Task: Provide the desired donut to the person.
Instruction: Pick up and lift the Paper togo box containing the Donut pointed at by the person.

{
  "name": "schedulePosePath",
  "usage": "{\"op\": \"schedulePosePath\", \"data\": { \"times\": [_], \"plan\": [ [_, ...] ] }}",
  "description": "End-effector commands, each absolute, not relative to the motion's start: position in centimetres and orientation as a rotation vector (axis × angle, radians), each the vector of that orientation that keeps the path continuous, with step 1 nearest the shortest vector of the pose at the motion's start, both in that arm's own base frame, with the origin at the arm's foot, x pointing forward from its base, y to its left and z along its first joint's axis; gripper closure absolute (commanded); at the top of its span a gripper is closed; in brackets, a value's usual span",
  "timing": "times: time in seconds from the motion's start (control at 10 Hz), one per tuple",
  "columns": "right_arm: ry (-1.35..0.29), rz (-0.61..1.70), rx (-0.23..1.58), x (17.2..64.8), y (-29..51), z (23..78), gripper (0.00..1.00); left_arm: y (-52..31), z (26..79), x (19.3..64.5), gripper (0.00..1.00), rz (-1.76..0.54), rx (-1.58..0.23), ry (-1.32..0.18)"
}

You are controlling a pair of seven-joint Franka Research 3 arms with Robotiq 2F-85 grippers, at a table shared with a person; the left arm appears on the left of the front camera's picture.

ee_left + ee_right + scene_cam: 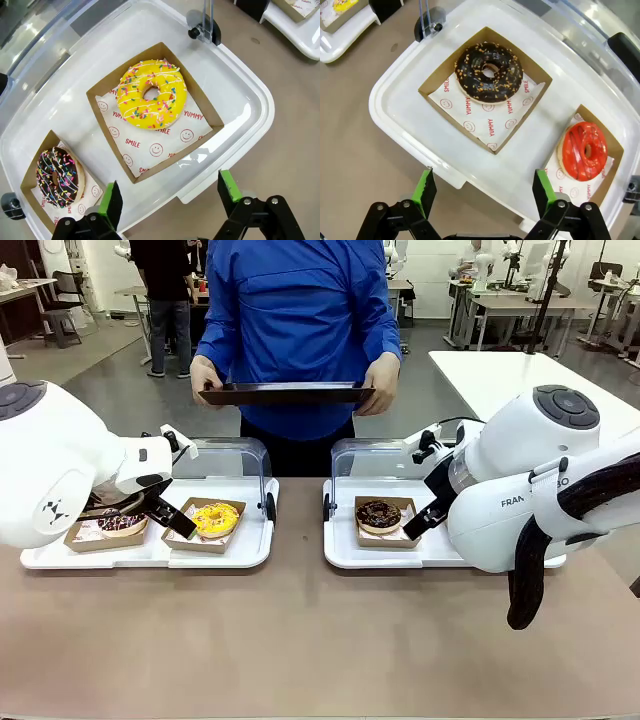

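A person (297, 330) in a bright blue shirt stands at the far side, holding a dark tray (287, 393) in both hands. On the left white tray (250, 540) a yellow sprinkled donut (214, 518) (151, 94) and a chocolate sprinkled donut (122, 523) (56, 177) sit in cardboard boxes. The right white tray (340, 545) holds a chocolate nut donut (379, 514) (489, 72) and a red glazed donut (584, 150), boxed too. My left gripper (170, 200) hovers open over the left tray's near edge. My right gripper (484, 192) hovers open above the right tray's edge. Neither holds anything.
Clear hinged lids (232, 460) (372, 458) stand raised behind both white trays. Bare brown tabletop (300, 630) stretches between the trays and toward the near edge. Other tables, chairs and a second person in black stand farther back.
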State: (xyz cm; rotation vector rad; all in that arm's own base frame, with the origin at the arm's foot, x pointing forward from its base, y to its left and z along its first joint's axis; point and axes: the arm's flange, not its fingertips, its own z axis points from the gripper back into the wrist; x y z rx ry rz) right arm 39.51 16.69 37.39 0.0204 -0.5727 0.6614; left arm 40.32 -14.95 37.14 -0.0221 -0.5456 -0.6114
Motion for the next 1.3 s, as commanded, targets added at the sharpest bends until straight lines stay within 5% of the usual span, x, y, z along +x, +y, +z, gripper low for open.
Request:
{"op": "schedulePosePath", "data": {
  "times": [0.0,1.2],
  "plan": [
    [-0.573,0.661,0.020,39.51,16.69,37.39,0.00,-14.95,37.14,40.32,0.00,-0.612,-0.022,-0.546],
    [-0.573,0.661,0.020,39.51,16.69,37.39,0.00,-14.95,37.14,40.32,0.00,-0.612,-0.022,-0.546]
  ]
}}
